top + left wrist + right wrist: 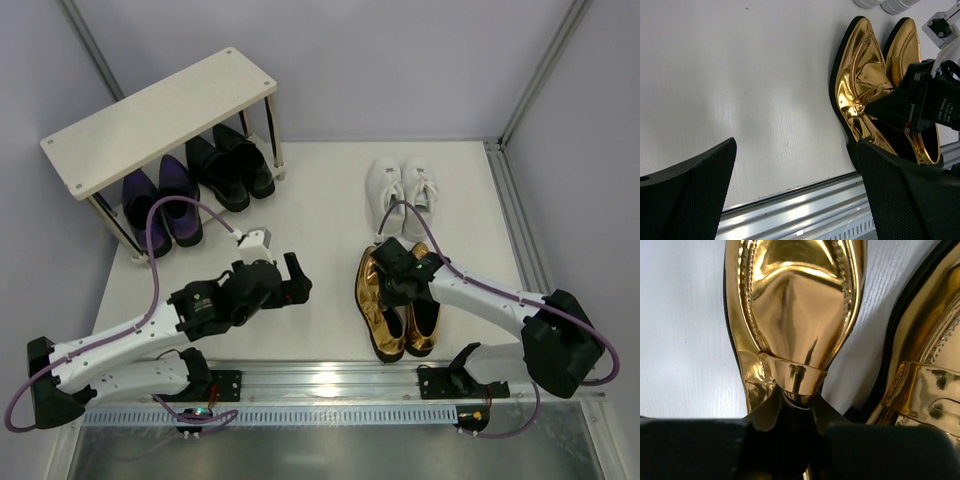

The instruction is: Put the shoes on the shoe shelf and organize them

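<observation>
Leaving the shoe shelf top board bare, reachable from above; packing its lower tier with purple shoes and black shoes; leaving open table between shelf and gold loafers, white sneakers crowding just behind.

white table within pale lavender walls, aluminium rail along near edge

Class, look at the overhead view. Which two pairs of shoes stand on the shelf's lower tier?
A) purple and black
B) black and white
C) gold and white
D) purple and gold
A: the purple shoes and black shoes stand under the top board of the shoe shelf, while the gold loafers and white sneakers stand on the table.
</observation>
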`<state>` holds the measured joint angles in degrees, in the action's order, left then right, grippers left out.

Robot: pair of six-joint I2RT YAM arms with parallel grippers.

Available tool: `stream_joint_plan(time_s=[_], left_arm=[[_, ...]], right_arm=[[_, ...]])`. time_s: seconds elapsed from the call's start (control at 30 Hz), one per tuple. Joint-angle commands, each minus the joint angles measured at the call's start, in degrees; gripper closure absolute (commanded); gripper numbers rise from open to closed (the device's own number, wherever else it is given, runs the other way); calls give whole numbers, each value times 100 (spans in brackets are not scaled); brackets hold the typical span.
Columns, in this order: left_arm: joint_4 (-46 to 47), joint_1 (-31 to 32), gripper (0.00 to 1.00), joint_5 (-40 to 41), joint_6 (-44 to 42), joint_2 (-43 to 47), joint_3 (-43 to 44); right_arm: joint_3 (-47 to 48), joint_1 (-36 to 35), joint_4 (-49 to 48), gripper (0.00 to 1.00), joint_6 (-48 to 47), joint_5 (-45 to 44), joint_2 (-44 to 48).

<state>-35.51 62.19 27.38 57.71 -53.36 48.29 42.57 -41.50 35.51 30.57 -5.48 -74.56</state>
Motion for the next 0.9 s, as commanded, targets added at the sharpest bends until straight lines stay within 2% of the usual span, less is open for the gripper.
stream_joint_plan(time_s=[0.0,0.13,0.23,0.43,0.53,0.67,0.77,0.8,0.87], left_arm=[[-140,-14,0,75,118,168,-13],[-369,-14,0,162,109,282,31],[-580,-14,0,347,213,449,49],[-1001,-14,3,690,425,669,66],[-1063,-14,4,647,399,669,101],[-1020,-14,3,410,311,459,180],[-888,-14,3,137,232,257,250],[-862,-14,3,93,232,108,251],[-853,-6,3,5,223,-33,277]], right_arm=[[14,-305,-316,96,177,433,-155],[751,-728,-211,96,204,468,-339],[1655,-1070,-237,96,379,686,-786],[2905,-1361,-622,96,1064,741,-2148],[3739,-1370,-590,95,1083,706,-2852],[4434,-1361,-624,39,952,322,-2994],[4349,-1309,-580,18,872,65,-2635],[4252,-1248,-589,1,846,12,-2512],[3885,-1151,-554,2,828,-216,-2021]])
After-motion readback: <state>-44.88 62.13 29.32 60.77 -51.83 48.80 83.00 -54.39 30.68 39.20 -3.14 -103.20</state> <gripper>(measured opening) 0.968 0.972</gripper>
